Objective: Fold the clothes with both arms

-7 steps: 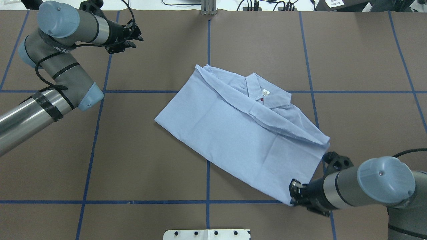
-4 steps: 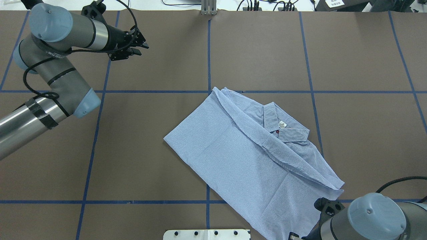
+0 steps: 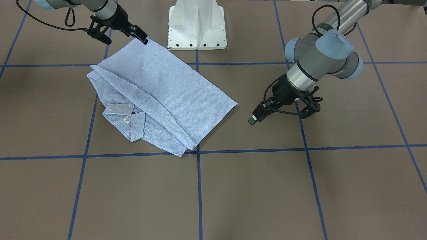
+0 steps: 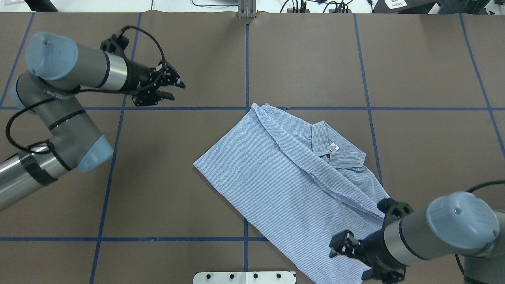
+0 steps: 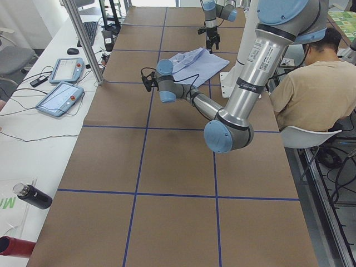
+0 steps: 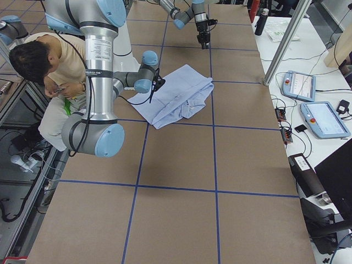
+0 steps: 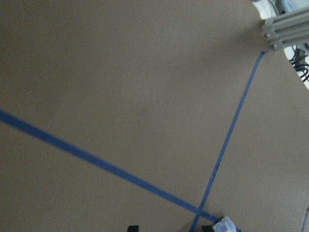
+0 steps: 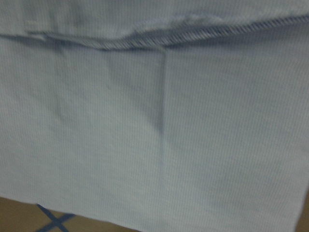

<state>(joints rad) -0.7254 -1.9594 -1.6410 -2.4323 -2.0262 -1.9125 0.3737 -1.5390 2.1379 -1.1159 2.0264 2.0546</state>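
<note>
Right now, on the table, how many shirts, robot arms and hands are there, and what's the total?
Shirt: 1
Arms: 2, left arm, right arm
Hands: 2, left hand, right hand
Total: 5

One shirt on one counter. Two arms, a left arm and a right arm, each with one hand: left hand, right hand. One white pedestal. One seated person. Two tablets.
</note>
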